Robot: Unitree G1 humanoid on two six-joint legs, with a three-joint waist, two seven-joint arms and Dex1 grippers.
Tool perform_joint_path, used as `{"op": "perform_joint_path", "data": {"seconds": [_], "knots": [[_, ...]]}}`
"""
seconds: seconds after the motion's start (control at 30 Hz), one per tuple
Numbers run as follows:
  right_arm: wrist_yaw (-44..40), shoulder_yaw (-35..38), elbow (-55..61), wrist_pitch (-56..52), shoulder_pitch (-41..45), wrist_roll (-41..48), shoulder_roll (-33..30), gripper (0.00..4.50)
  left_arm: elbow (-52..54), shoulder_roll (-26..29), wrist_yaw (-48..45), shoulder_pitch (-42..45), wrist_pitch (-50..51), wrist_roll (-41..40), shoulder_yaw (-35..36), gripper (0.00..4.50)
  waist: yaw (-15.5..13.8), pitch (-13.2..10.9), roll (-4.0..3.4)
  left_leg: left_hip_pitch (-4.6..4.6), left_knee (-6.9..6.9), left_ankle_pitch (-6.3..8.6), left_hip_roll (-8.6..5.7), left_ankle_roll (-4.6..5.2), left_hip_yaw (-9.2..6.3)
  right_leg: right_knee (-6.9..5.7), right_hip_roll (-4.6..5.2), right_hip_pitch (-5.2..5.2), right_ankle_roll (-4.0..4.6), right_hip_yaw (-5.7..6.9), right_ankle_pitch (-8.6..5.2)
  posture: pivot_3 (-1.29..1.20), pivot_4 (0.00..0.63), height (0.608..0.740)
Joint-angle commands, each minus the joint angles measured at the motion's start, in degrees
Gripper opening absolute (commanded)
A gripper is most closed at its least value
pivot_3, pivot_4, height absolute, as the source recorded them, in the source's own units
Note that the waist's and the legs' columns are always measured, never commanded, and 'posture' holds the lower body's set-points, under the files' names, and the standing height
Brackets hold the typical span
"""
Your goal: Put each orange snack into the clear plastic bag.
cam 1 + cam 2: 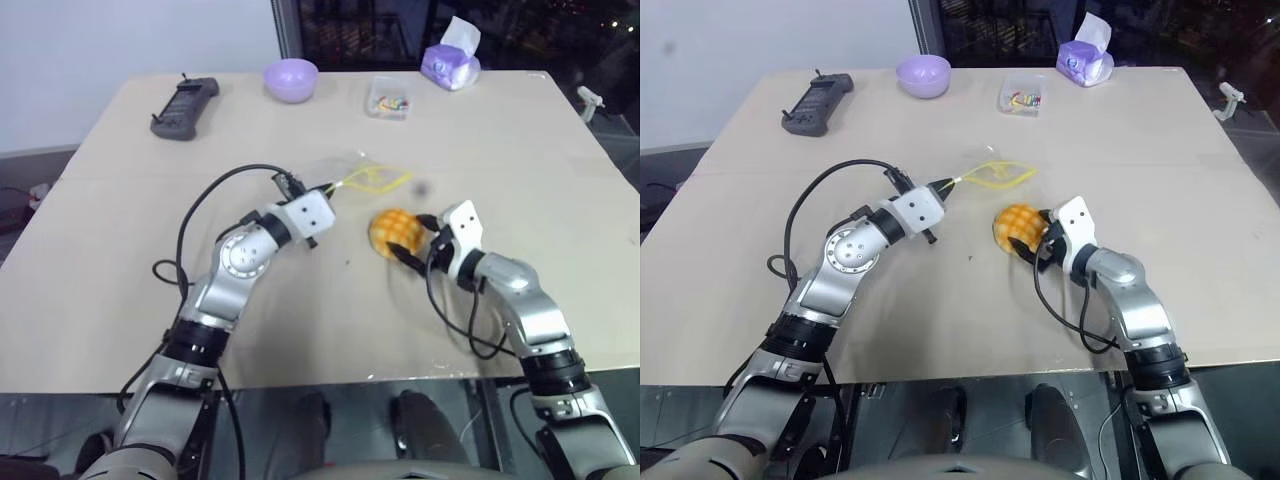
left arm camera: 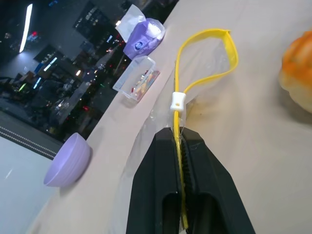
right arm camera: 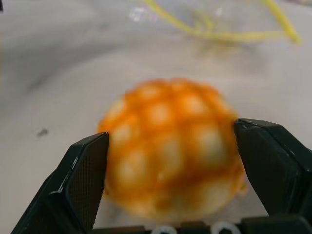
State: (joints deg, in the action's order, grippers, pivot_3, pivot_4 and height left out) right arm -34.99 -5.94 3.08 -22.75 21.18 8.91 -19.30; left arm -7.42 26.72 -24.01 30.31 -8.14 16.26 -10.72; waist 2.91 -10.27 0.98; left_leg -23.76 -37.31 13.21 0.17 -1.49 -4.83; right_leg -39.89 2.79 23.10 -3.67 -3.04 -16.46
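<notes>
The orange snack [image 1: 392, 232] serves as the reference point; it rests on the bare desk [image 1: 330, 330], roughly mid-desk. Nearest to me, the right claw [image 3: 170, 146] is spread wide, its two black fingers [image 3: 85, 178] standing either side of the snack. Whether the pads touch the crust cannot be told, so the snack is bracketed but not clamped.

Beside the snack, toward the robot's left, the left claw [image 2: 181, 146] is clenched on the yellow seal strip of the clear plastic bag [image 1: 352, 178]. The strip runs up between its fingers, past a small white slider, and bows into an open loop, so the bag mouth stands partly open. The bag lies just beyond and left of the snack, apart from it.

Well beyond the snack, along the far edge of the desk, stand a black handset [image 1: 184, 107], a lilac bowl [image 1: 291, 79], a small clear box of coloured bits [image 1: 388, 98] and a purple tissue pack [image 1: 451, 62].

Handling assessment: the snack looks light and soft, bun-like, with a criss-cross crust that ought to give the pads some purchase. Being round, it is likely to roll if nudged off-centre. Recommended hold is across its widest girth, both pads level, with modest pressure to avoid denting it. The bag is thin, slick film with no stiffness of its own; the seal strip is the one firm part to hold.
</notes>
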Motion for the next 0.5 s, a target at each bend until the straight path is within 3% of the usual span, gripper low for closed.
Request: {"op": "perform_joint_path", "data": {"seconds": [0.03, 0.17, 0.27, 0.5], "knots": [[-0.8, -1.4, 1.5, -1.7, -1.1, 0.1, -0.6, 4.43, 0.8, -0.1, 0.6, -0.2, -0.6, -0.6, 1.2, 0.00, -0.2, 0.0, 0.00, 0.00, 0.00, 0.00, 0.00, 0.00, 0.00, 0.00, 0.00, 0.00, 0.00, 0.00, 0.00, 0.00, 0.150, 0.740], [-0.1, -2.8, -0.9, -1.6, -0.5, -1.5, -0.5, 4.43, 0.4, 0.0, 0.6, 0.1, -0.8, -0.5, 1.0, 0.00, -0.4, 0.0, 0.02, 0.00, 0.00, 0.00, 0.00, 0.00, 0.00, 0.02, 0.00, -0.01, 0.00, 0.01, 0.00, 0.00, 0.150, 0.740], [0.6, -2.1, -1.8, -2.1, 0.1, -1.0, 0.2, 3.67, 0.2, 0.0, 0.6, 0.2, -0.9, -0.5, 1.0, 0.00, -0.4, 0.0, 0.03, 0.05, 0.00, 0.00, 0.00, 0.00, 0.00, 0.02, 0.00, -0.06, 0.00, 0.01, 0.00, 0.00, 0.150, 0.740], [-0.8, -2.2, -2.0, -1.2, 0.6, -1.6, -1.7, 0.73, -0.1, -0.2, 0.7, 0.0, -1.1, -0.3, 0.8, 0.00, -0.5, 0.0, 0.03, 0.05, -0.02, 0.00, 0.01, 0.00, -0.01, 0.02, -0.01, -0.08, 0.00, 0.02, 0.00, 0.00, 0.150, 0.740]]}}
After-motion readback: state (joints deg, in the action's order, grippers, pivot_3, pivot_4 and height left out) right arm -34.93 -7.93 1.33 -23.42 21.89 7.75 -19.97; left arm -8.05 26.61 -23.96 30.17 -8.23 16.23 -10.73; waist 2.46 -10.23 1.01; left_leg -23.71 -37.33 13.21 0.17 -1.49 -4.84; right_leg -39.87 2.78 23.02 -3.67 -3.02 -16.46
